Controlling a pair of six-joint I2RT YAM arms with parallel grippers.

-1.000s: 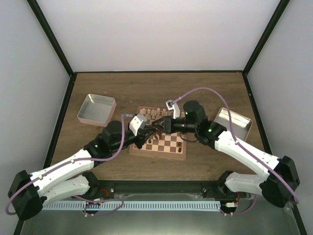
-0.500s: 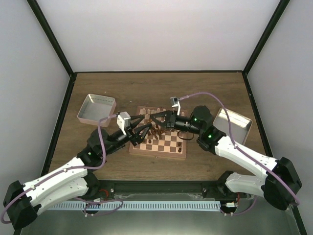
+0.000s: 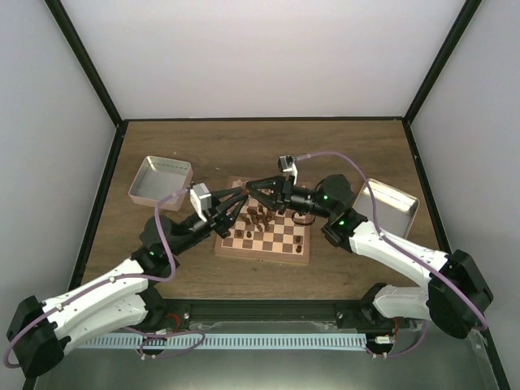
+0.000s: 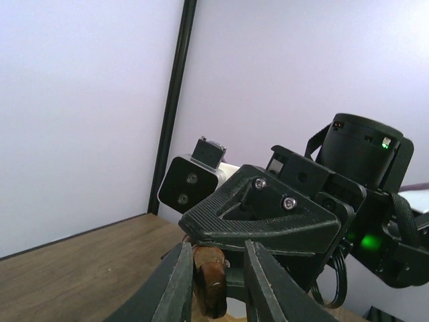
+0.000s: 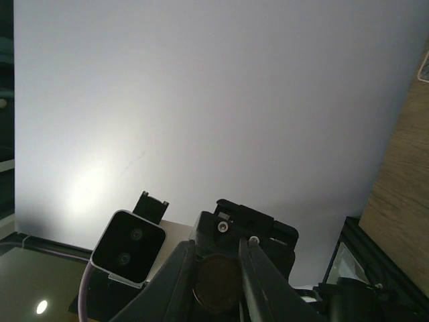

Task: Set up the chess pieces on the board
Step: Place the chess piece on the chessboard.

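Observation:
The board (image 3: 276, 244) lies at the table's middle with several dark brown chess pieces (image 3: 258, 216) standing on its middle and near half. Both grippers meet in the air above the board's far left part. My right gripper (image 3: 258, 195) is shut on a dark brown piece; in the right wrist view its round base (image 5: 218, 282) fills the gap between the fingers (image 5: 216, 249). My left gripper (image 3: 240, 205) straddles the same piece (image 4: 211, 282). The piece touches the left finger (image 4: 175, 285), with a gap to the other, so the jaws stand a little open (image 4: 218, 253).
A shallow metal tray (image 3: 161, 180) stands left of the board and another (image 3: 390, 205) right of it. The right arm's cable (image 3: 325, 156) arcs above the table to the right of the board. Dark frame posts and white walls enclose the table.
Both grippers have risen from the board surface and drifted left and farther back, staying tip to tip. The left arm has drawn back toward the left.

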